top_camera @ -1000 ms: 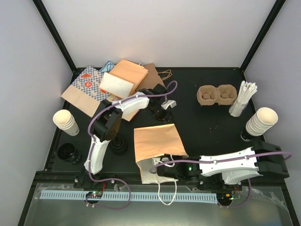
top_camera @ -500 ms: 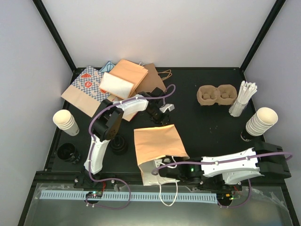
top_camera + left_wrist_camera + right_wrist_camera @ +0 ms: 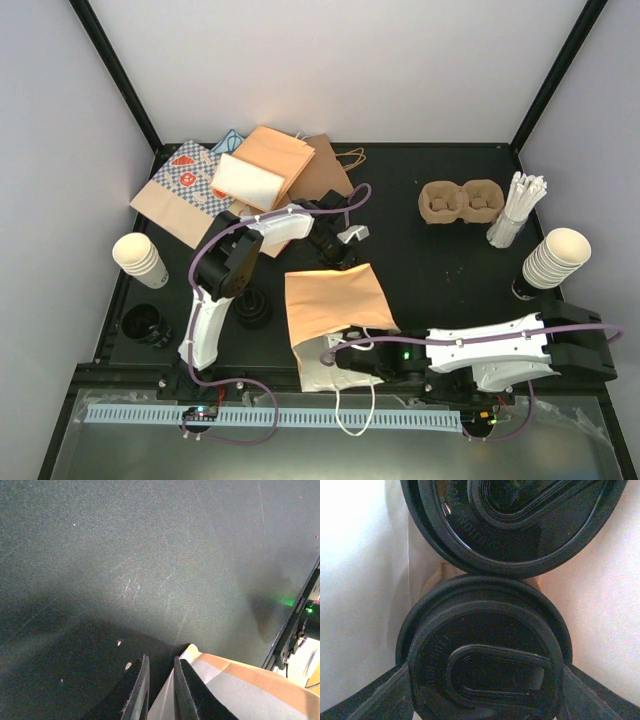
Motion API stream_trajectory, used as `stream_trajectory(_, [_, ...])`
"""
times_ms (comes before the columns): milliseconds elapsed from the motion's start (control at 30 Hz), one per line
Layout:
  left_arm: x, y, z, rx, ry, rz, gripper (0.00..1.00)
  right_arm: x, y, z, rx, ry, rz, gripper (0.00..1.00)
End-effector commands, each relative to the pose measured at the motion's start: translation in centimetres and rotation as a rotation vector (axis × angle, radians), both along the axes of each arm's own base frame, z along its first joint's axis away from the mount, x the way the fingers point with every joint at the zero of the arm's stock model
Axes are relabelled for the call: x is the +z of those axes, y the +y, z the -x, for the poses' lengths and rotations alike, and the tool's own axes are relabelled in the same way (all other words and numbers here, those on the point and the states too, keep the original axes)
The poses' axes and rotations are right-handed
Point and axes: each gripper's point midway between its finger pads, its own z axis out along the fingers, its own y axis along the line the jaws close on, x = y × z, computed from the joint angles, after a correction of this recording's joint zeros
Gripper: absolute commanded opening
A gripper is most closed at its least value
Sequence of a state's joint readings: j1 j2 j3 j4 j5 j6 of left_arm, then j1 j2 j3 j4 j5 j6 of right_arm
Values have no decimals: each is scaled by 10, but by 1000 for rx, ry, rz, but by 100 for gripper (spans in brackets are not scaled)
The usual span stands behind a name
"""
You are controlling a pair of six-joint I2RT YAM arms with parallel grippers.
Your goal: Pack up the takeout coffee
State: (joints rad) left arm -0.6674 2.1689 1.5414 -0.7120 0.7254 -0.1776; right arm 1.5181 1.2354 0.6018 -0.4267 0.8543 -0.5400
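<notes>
Packing is nearly done. The nearer cup (image 3: 485, 655) and the farther cup (image 3: 515, 515), both lidded, lie inside the paper bag (image 3: 335, 300) on the table (image 3: 450, 280). The right gripper (image 3: 348, 360), in the bag's mouth, appears to clasp the nearer cup. The left gripper (image 3: 160, 690) pinches the bag's far edge. What likely remains is letting go and standing the bag up.
</notes>
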Motion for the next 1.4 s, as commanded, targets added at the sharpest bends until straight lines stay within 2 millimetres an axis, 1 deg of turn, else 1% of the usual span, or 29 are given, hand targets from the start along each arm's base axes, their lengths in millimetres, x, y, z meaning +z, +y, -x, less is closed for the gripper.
stream_trajectory(0, [20,-3,29,-50,68,46,17,-17,-7,-5,-35,59,45,47])
stream_trajectory(100, [19,-3,35,-54,84,48,16,-18,-6,-10,-55,72,43,47])
stream_trajectory(333, [22,-3,39,-59,92,60,15,-12,-3,-13,-74,81,18,47])
stream_trajectory(467, [28,-4,36,-56,75,68,18,0,1,-13,-83,97,-20,47])
stream_trajectory(533, [33,-5,34,-51,63,72,22,8,4,-10,-82,121,-58,47])
stream_trajectory(633, [41,-7,28,-44,33,81,32,20,6,-7,-85,143,-110,47])
stream_trajectory(767, [50,-9,23,-38,10,87,45,16,0,-4,-94,169,-92,47])
stream_trajectory(900, [58,-12,20,-34,-8,99,53,10,-5,1,-102,206,-71,47])
stream_trajectory(967, [61,-12,18,-31,-20,97,58,9,-6,3,-104,224,-65,47])
stream_trajectory(1000, [63,-12,16,-26,-28,96,59,10,-6,4,-105,232,-63,47])
stream_trajectory(1133, [79,-9,6,9,-72,101,63,14,-5,7,-109,261,-69,47])
stream_trajectory(1200, [92,-5,-3,35,-108,108,65,16,-4,10,-111,285,-81,48])
stream_trajectory(1267, [107,2,-12,65,-152,109,67,16,-3,16,-103,329,-82,50])
stream_trajectory(1367, [129,18,-27,126,-227,98,74,17,0,18,-111,370,-95,50])
